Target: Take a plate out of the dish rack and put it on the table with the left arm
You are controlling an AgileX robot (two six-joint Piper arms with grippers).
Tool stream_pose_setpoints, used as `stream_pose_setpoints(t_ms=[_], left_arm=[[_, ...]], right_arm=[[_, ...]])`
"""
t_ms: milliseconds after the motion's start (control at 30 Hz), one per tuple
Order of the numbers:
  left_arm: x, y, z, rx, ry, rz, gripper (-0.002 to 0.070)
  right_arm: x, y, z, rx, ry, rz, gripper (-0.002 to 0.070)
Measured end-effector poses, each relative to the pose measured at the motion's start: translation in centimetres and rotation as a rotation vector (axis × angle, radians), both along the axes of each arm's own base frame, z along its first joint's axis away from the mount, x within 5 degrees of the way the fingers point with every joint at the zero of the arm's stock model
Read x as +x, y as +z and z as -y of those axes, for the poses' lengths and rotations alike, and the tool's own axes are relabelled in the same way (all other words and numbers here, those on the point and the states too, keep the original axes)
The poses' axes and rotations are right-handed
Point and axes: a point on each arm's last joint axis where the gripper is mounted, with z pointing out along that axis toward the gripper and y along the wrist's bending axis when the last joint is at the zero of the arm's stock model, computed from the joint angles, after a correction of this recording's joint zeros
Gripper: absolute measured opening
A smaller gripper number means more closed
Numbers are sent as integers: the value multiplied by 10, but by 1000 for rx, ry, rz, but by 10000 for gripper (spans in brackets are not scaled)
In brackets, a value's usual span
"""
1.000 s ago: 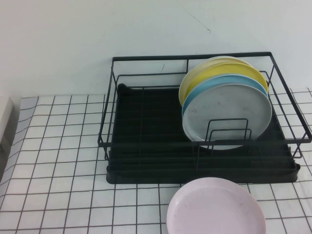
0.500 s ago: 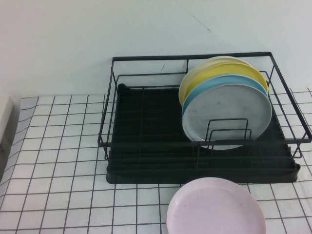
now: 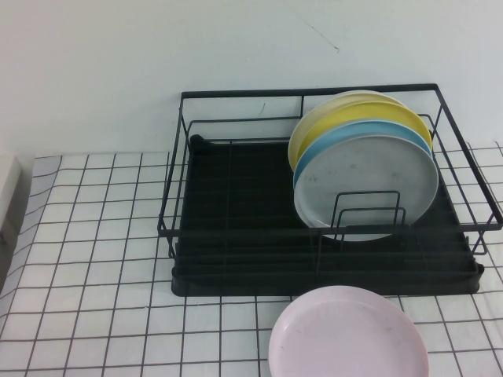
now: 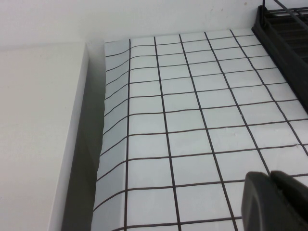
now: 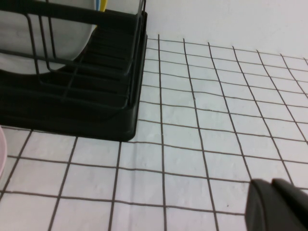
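My left gripper (image 4: 275,202) hangs low over the table (image 3: 94,236) at its far left side, beside the pale ledge (image 4: 38,134), its fingers pressed together with nothing between them. From there only a corner of the dish rack (image 3: 236,204) shows in my left wrist view, so the rack lies well off to my right and ahead. Moving right across the rack, the plate (image 3: 369,184) I want stands on edge in the right-hand part, the frontmost of the stack, leaning back on the light blue plate (image 3: 354,133), with yellow plates (image 3: 354,110) behind. Its face looks toward me; its rim runs left-right. A pale pink plate (image 3: 350,334) lies flat just before the rack. My right gripper (image 5: 279,204) is nearer, and it is shut on nothing.
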Motion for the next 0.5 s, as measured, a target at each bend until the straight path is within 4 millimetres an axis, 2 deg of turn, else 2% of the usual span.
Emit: stream_pose_setpoints(t_ms=[300,500], left_arm=[[0,1,0,2,1,7,-3],[3,10,-1,2,10,126,-3]], right_arm=[[0,0,0,-2,1,0,-3],[0,0,0,-2,1,0,-3]])
